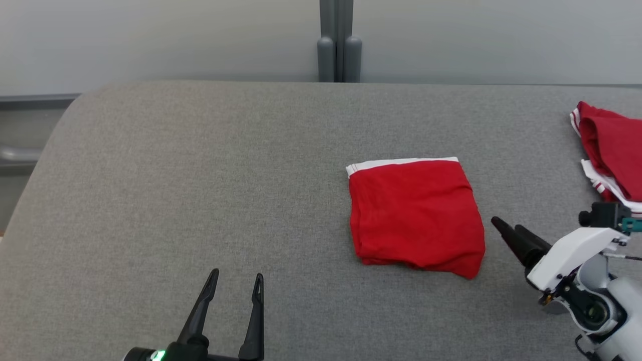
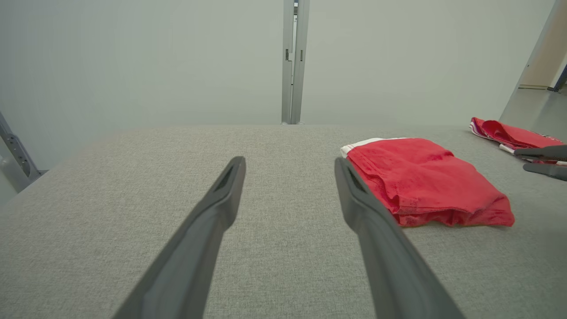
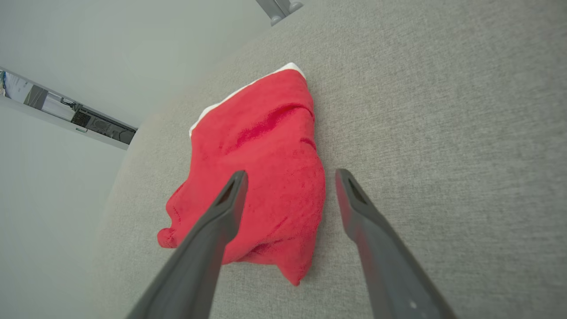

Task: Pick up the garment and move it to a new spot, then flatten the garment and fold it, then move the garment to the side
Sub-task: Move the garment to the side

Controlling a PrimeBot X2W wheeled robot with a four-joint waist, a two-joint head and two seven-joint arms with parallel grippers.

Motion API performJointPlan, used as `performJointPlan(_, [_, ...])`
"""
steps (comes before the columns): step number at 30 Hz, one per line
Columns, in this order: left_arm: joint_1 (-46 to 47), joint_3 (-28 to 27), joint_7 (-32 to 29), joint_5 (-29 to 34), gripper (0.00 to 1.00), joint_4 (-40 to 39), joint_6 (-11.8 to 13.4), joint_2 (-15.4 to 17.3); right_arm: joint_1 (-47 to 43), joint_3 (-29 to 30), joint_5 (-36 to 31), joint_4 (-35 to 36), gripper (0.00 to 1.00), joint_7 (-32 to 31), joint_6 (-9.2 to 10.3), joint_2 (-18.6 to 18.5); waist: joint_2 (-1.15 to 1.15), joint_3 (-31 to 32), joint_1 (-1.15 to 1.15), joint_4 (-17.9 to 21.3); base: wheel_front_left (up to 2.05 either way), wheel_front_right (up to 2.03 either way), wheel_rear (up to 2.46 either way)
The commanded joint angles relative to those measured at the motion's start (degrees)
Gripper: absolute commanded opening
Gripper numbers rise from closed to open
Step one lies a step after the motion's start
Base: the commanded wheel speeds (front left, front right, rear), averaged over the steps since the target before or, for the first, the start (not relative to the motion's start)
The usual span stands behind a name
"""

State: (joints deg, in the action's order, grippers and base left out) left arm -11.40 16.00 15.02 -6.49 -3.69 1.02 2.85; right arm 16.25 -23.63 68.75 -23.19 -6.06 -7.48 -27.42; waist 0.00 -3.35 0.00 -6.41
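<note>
On grey table, right of centre: folded red garment, lying flat. Open right gripper just beside its right edge; open left gripper well apart. Heaped at far right: second red garment.

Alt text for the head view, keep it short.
A folded red garment with a white band lies on a grey padded surface, right of centre. The open right gripper points at its right edge; the open left gripper hovers at lower left. More red clothing sits at the right edge.
</note>
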Motion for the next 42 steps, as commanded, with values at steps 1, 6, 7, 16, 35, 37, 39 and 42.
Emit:
performJointPlan(1, [1.7, 0.1, 0.2, -0.2, 1.0, -0.4, 0.1, 0.1, 1.2, 0.2, 2.3, -0.3, 1.0, -1.5, 0.0, -1.4, 0.0, -3.9, 0.0, -2.2, 0.0, 0.0, 0.0])
performJointPlan(6, [4.0, 1.2, 0.2, 0.4, 1.0, 0.0, -0.5, 0.1, 3.7, -0.4, 6.6, -0.2, 1.0, -4.1, 0.0, -4.5, 0.0, -7.4, 0.0, -3.0, 0.0, 0.0, 0.0])
performJointPlan(7, [4.3, 1.4, 0.2, 0.4, 1.0, 0.0, -0.5, 0.1, 4.1, -0.7, 6.9, -0.1, 1.0, -4.4, 0.0, -4.7, 0.0, -7.9, 0.0, -3.1, 0.0, 0.0, 0.0])
performJointPlan(16, [7.5, 3.7, 0.2, -0.1, 1.0, 0.4, -1.3, 0.1, 8.0, -4.7, 8.4, -1.2, 1.0, -5.0, 0.0, -5.3, 0.0, -11.3, 0.0, -3.8, 0.0, 0.0, 0.0])
performJointPlan(35, [11.7, 5.0, 0.2, 1.1, 1.0, -2.6, -2.1, 0.1, 16.6, -12.2, 3.4, 1.7, 0.0, 1.2, 0.0, -14.5, 0.0, -14.8, 0.0, 0.9, 0.0, 0.0, 0.0])
performJointPlan(37, [12.7, 4.9, 0.2, 1.5, 1.0, -3.2, -2.3, 0.1, 18.8, -12.5, 2.4, 1.8, 0.0, 1.6, 0.0, -16.3, 0.0, -16.1, 0.0, 2.3, 0.0, 0.0, 0.0])
performJointPlan(39, [13.7, 4.9, 0.2, 1.9, 1.0, -3.8, -2.6, 0.1, 20.9, -12.6, 1.8, 2.0, 0.0, 1.9, 0.0, -18.4, 0.0, -17.6, 0.0, 3.8, 0.0, 0.0, 0.0])
performJointPlan(42, [14.9, 5.2, 0.2, 2.5, 1.0, -4.3, -3.2, 0.1, 23.9, -12.5, 0.5, 2.4, 0.0, 2.1, 0.0, -21.6, 0.0, -19.4, 0.0, 5.9, 0.0, 0.0, 0.0])
